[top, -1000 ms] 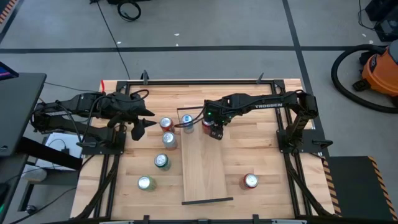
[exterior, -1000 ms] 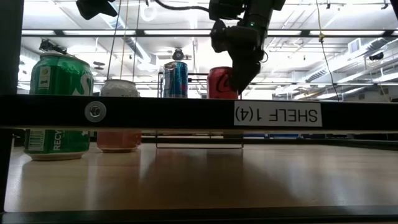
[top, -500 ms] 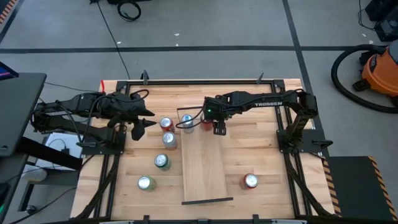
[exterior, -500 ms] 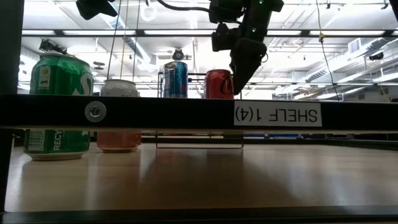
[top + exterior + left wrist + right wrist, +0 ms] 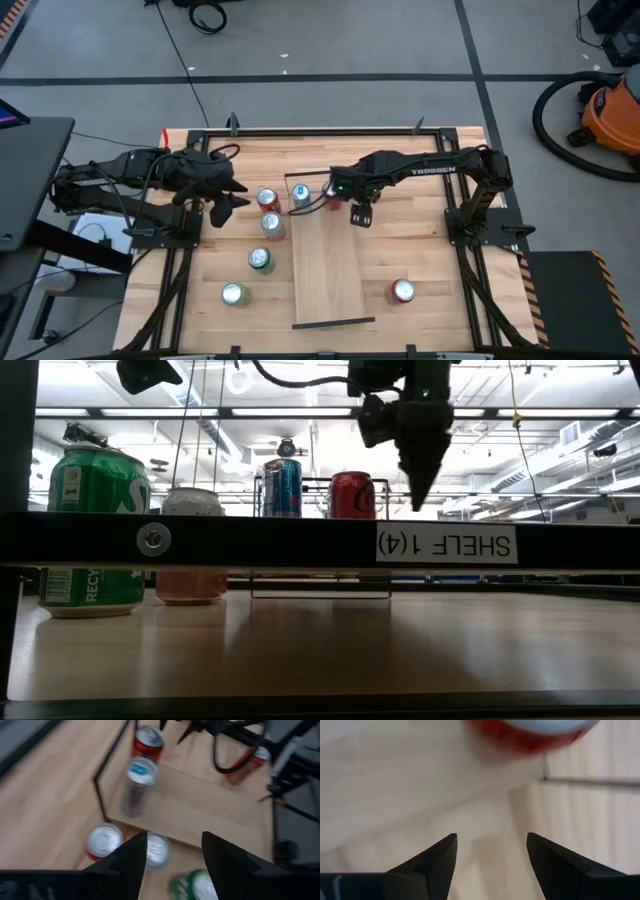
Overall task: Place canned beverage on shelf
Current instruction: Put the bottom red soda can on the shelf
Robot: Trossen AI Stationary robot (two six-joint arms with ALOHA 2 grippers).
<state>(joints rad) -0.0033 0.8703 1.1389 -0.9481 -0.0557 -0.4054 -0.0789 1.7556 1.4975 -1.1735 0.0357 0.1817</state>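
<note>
The shelf (image 5: 328,265) is a long pale board with a black wire rail at each short end. At its far end a blue can (image 5: 301,195) and a red can (image 5: 328,202) stand upright on their bases; both also show in the low view, blue (image 5: 282,487) and red (image 5: 352,495). My right gripper (image 5: 360,216) is open and empty, hovering above the tabletop just right of the red can (image 5: 530,730). My left gripper (image 5: 226,205) is open and empty, left of the shelf above loose cans.
Several loose cans stand on the slatted tabletop left of the shelf: red (image 5: 268,199), silver (image 5: 272,224), green (image 5: 260,259) and green (image 5: 235,294). Another red can (image 5: 403,291) stands right of the shelf, near the front. The shelf's middle and near end are bare.
My right gripper has moved sideways away from the red can toward the table's right edge, now standing clear of it. The red can stays upright at the shelf's far end beside the blue can.
</note>
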